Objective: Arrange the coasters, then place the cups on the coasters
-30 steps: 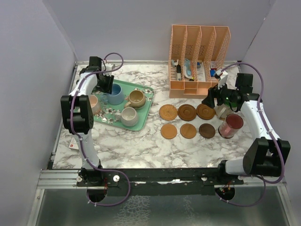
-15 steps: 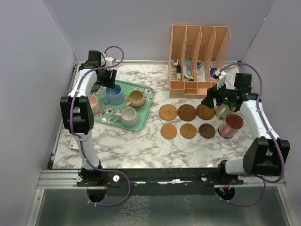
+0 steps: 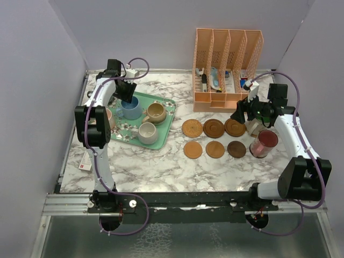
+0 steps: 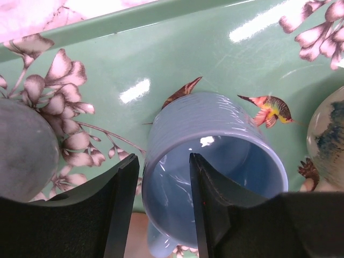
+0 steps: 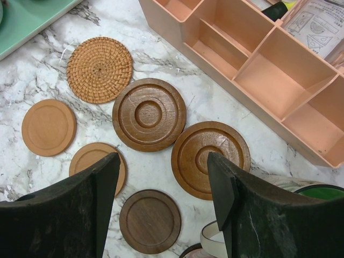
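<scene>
Six coasters lie in two rows right of centre, from a woven one (image 3: 192,128) (image 5: 99,70) to a dark one (image 3: 236,149) (image 5: 150,221). On the mint-green tray (image 3: 141,97) stand a light blue cup (image 3: 130,109) (image 4: 215,156), a tan cup (image 3: 156,112), a cream cup (image 3: 148,133) and a pink cup (image 3: 107,119) half hidden by the arm. My left gripper (image 3: 127,97) (image 4: 164,158) is open, astride the blue cup's rim, one finger inside and one outside. My right gripper (image 3: 239,115) (image 5: 162,158) hangs open above the coasters, holding nothing. A maroon-red cup (image 3: 264,142) sits at the right.
A peach desk organizer (image 3: 228,64) (image 5: 252,59) with compartments stands at the back, just behind the coasters. Beside the maroon cup, a cream cup rim (image 5: 215,242) and a green rim (image 5: 322,192) show under the right wrist. Walls close in on the left and right sides.
The left arm has swung a little to the right over the blue cup, and its jaws widened, then narrowed again. The right arm has stayed put.
</scene>
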Controlling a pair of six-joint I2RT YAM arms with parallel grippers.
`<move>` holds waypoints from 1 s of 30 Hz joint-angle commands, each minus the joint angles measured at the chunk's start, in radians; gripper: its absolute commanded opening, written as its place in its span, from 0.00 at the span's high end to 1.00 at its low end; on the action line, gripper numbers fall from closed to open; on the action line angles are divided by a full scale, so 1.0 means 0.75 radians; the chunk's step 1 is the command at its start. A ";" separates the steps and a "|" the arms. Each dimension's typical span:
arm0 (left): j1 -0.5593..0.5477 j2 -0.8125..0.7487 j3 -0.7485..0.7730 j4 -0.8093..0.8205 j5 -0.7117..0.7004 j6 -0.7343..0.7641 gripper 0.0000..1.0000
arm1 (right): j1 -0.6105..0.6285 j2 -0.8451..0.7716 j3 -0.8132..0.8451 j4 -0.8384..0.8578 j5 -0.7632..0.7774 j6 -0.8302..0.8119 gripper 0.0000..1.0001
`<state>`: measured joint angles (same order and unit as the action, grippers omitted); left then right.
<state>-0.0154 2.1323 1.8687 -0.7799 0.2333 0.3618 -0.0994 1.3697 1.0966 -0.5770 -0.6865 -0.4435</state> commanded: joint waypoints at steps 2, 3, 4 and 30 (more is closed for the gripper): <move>-0.010 0.024 0.055 -0.025 -0.037 0.078 0.59 | 0.006 -0.025 0.023 0.009 0.023 -0.020 0.34; -0.010 0.023 0.054 -0.026 -0.034 0.080 0.62 | 0.006 -0.026 0.024 0.008 0.023 -0.018 0.34; -0.011 0.022 0.053 -0.027 -0.031 0.085 0.65 | 0.006 -0.028 0.025 0.008 0.023 -0.019 0.34; -0.041 -0.248 0.174 -0.089 -0.098 0.043 1.00 | 0.012 -0.073 0.087 -0.048 -0.001 0.055 0.34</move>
<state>-0.0418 2.0819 1.9106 -0.8585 0.1848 0.4519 -0.0986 1.3472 1.1191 -0.5842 -0.6868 -0.4316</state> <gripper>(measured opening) 0.116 0.662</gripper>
